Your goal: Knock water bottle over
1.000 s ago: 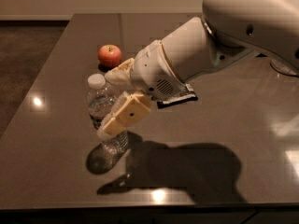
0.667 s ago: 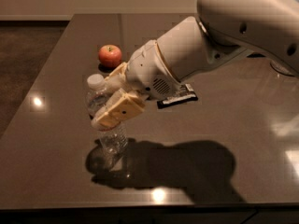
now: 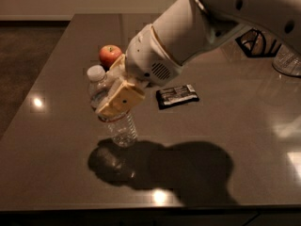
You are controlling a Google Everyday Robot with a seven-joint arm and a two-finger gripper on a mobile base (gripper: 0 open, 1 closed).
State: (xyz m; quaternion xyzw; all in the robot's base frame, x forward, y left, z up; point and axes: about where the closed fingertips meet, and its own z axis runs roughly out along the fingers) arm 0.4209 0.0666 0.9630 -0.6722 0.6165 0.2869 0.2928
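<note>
The water bottle (image 3: 118,126), clear ribbed plastic with a white cap (image 3: 96,73), is held just above the dark table (image 3: 56,140) left of centre, its top leaning to the left. My gripper (image 3: 112,84) comes in from the upper right and is closed around the bottle's upper body. One tan finger (image 3: 121,100) lies across the front of the bottle and the other (image 3: 117,64) is behind it. The label is hidden by the near finger.
A red apple (image 3: 109,54) sits just behind the gripper. A dark snack packet (image 3: 177,95) lies to the right of the bottle. A clear container (image 3: 288,60) and a black wire stand (image 3: 256,42) are at the far right. The table's front edge (image 3: 141,206) is near.
The gripper has moved a little left and up against the bottle. The bottle, upright before, now leans with its top to the left.
</note>
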